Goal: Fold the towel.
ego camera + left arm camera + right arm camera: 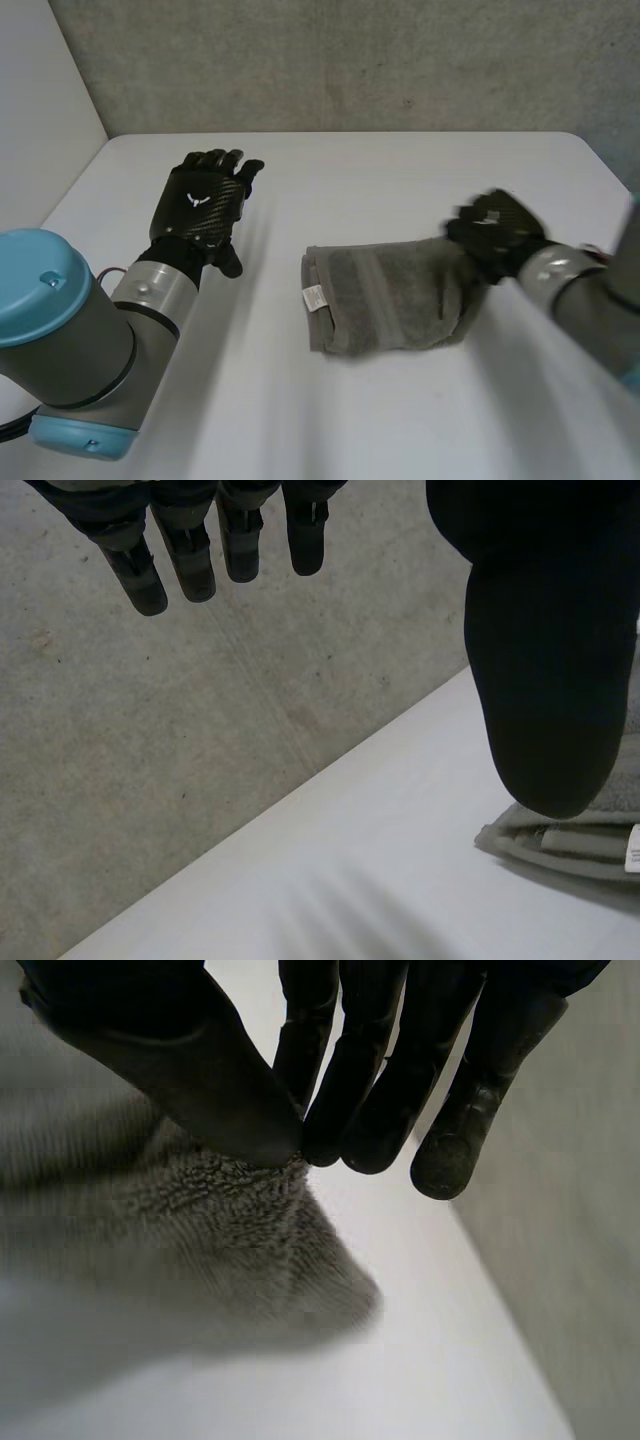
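A grey towel lies folded on the white table, its white label at the left edge. My right hand is at the towel's far right corner. In the right wrist view its thumb and fingers pinch a raised bit of the towel. My left hand hovers over the table well left of the towel, fingers straight and apart. In the left wrist view its fingers and thumb hold nothing, and the towel's corner lies beyond the thumb.
A grey concrete wall runs behind the table's far edge. A white panel stands at the left. Bare table surface lies in front of the towel and between it and my left hand.
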Motion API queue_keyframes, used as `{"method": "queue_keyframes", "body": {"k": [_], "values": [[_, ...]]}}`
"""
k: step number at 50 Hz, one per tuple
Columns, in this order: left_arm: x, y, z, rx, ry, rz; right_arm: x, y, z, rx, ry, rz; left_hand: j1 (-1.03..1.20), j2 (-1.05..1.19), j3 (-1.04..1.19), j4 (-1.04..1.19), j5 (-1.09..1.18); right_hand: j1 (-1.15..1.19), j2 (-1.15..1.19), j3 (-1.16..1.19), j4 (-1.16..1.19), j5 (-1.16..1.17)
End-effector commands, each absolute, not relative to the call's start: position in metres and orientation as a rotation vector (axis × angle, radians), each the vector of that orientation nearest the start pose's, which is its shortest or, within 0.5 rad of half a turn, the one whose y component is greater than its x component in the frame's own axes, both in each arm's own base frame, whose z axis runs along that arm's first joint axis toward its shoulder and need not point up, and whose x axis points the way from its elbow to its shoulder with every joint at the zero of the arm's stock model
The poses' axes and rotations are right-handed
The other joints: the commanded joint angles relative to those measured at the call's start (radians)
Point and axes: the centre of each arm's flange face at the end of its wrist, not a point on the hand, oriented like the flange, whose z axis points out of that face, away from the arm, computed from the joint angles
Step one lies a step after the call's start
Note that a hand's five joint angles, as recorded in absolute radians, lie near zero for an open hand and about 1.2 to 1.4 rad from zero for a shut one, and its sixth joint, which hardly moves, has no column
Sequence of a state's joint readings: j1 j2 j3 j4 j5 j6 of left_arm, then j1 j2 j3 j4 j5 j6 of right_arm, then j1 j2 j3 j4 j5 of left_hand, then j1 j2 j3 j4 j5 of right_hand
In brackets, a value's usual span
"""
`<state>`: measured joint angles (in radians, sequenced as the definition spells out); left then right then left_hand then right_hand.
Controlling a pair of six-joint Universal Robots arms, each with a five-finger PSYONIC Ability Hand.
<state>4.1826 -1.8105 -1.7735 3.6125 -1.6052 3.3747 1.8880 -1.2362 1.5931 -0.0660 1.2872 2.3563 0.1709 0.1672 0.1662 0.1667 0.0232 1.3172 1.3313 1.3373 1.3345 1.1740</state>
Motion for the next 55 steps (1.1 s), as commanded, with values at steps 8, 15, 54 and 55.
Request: {"method": "queue_keyframes", "body": {"k": [8, 15, 54, 55], "values": [[-0.276, -0.240, 0.220, 0.687, 2.251, -2.427, 0.368, -0.172, 0.127, -1.990, 1.478, -1.745, 0.004, 0.008, 0.009, 0.009, -0.022, -0.482, -0.496, -0.502, -0.499, -0.513], [-0.275, -0.243, 0.227, 0.657, 2.247, -2.469, 0.354, -0.195, 0.179, -1.731, 1.465, -2.047, 0.004, 0.008, 0.009, 0.009, -0.022, -1.143, -1.157, -1.163, -1.160, -1.174], [-0.402, -0.245, 0.154, 0.976, 2.498, -2.444, 0.264, -0.304, 0.152, -0.843, 2.252, -1.625, 0.119, 0.123, 0.124, 0.123, 0.092, -1.143, -1.157, -1.163, -1.160, -1.174], [-0.402, -0.245, 0.146, 0.988, 2.529, -2.393, 0.264, -0.304, 0.152, -0.843, 2.252, -1.625, 0.128, 0.131, 0.132, 0.132, 0.101, -1.143, -1.157, -1.163, -1.160, -1.174]]}}
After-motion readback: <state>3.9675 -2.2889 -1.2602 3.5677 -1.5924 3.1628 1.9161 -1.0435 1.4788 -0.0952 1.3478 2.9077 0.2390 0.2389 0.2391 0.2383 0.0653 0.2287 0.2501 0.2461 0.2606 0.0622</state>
